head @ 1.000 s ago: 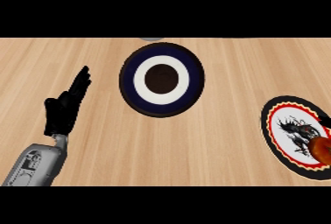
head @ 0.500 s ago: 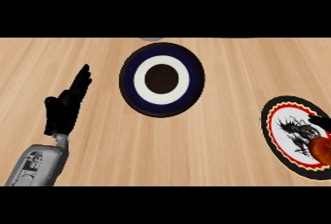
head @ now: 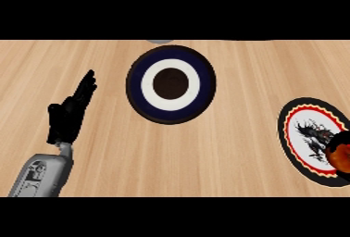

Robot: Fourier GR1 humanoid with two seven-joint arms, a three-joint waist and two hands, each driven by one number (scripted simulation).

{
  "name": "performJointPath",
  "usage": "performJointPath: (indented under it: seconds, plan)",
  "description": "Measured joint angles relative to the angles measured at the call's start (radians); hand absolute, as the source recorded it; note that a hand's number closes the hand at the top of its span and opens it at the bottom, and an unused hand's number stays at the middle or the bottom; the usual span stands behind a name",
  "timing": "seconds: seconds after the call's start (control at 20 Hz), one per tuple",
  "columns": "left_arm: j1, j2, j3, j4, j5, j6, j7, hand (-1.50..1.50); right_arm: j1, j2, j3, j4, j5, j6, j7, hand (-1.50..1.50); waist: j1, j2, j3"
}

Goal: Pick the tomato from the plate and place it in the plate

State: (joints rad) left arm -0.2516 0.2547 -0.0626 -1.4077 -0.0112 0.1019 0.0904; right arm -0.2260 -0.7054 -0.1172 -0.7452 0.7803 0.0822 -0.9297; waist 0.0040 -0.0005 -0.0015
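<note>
fingers of the left hand (head: 65, 119) stand straight, touching nothing.

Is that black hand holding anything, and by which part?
Nothing is held. The left hand is open and empty; the tomato lies on the patterned plate at the right edge.

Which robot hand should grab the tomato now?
The right, its black fingers visible at the tomato: the tomato sits at the far right edge on the red-rimmed plate; the left robot hand rests open far left.

Tomato (head: 341, 156) cut by right edge, its patterned plate (head: 283, 127) likewise, grey object (head: 160, 41) clipped at top, unidentifiable.
</note>
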Motion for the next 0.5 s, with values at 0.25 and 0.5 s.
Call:
performJointPath:
  seconds: [0.25, 0.5]
  plan:
    - [-0.005, -0.001, 0.014, -0.008, -0.011, -0.014, 0.014, 0.00, -0.050, 0.043, -0.007, 0.010, 0.013, 0.015, 0.122, 1.50, 0.000, -0.001, -0.003]
    - [-0.020, -0.011, 0.005, -0.011, -0.018, -0.014, 0.021, 0.00, -0.159, 0.179, 0.007, 0.026, 0.056, 0.052, 0.512, 1.50, 0.014, -0.001, -0.008]
